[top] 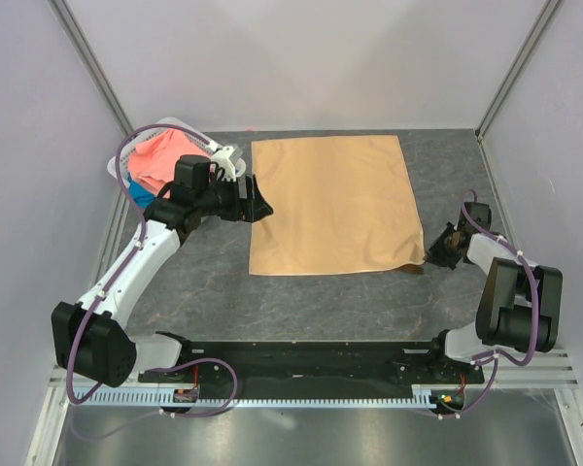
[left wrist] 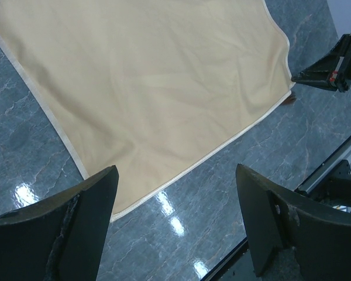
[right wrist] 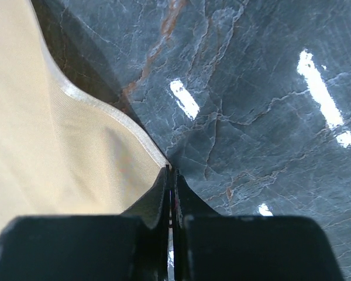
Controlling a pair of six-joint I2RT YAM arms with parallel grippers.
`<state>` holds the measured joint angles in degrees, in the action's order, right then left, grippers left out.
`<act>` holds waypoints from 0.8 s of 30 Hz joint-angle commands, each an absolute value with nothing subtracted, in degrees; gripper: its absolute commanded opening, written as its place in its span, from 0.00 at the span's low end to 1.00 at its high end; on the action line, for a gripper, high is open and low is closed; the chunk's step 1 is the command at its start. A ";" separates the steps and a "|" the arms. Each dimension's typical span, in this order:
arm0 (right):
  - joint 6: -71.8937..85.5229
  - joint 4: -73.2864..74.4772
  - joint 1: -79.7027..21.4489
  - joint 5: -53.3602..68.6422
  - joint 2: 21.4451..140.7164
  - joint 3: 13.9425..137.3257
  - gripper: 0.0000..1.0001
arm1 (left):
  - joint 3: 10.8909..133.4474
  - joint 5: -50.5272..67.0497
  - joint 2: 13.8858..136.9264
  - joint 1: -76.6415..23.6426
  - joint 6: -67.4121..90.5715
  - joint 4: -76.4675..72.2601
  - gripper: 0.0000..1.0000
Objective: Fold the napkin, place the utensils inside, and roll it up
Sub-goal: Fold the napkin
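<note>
Napkin (top: 330, 204) is spread open and mostly flat on the dark marbled surface (top: 204, 291), peach-gold with a paler hem all the way round. It sits toward the far middle of the surface, slightly right of the left arm's reach.

Right tool (top: 429, 254) is down at the near-right corner, and from the right wrist camera its two fingers are clenched tight together with the hemmed corner of the cloth (right wrist: 41, 146) running right into the pinch (right wrist: 171, 175). So it's grasping the napkin. The edge leading up to that corner is rippled and throws a dark shadow on the stone, so that bit is lifted a little.

Left tool (top: 260, 197) is over at the napkin's left edge, about halfway along it. On the left wrist camera its fingers are spread wide, nothing between them (left wrist: 175, 175), and the near-left corner of the cloth (left wrist: 146, 76) lies on the stone below the gap.

A tiny dark brown tip (top: 414, 269) pokes out just beside the pinched corner, but too little of it shows to tell what it is.

Far left there's a white basket (top: 219, 150) with a coral-pink cloth (top: 160, 155) in it and a blue cloth (top: 136, 194) just beside that.
</note>
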<state>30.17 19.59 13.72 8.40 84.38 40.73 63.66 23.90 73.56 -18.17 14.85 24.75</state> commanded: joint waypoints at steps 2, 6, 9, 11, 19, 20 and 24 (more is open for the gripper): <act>27.69 21.35 13.54 9.84 81.22 41.31 0.00 | 63.28 23.64 72.25 -18.11 12.13 24.87 0.88; 27.69 22.94 13.19 10.46 77.79 43.41 0.00 | 63.37 23.64 72.25 -18.11 12.13 24.96 0.88; 28.56 24.69 11.43 8.62 76.03 47.27 0.00 | 63.37 23.82 72.42 -18.11 11.87 25.05 0.89; 28.74 26.18 8.62 6.61 76.72 51.58 0.00 | 63.37 23.55 72.51 -18.02 11.69 25.22 0.89; 32.16 23.91 -3.22 1.85 88.83 64.31 0.00 | 63.37 23.03 72.42 -18.02 11.51 25.49 0.89; 32.69 22.17 -4.38 1.85 90.42 65.47 0.00 | 63.37 22.85 72.25 -18.10 11.51 25.40 0.89; 34.89 19.43 -10.10 0.70 99.47 73.20 0.00 | 63.28 22.94 72.33 -18.11 11.60 25.40 0.89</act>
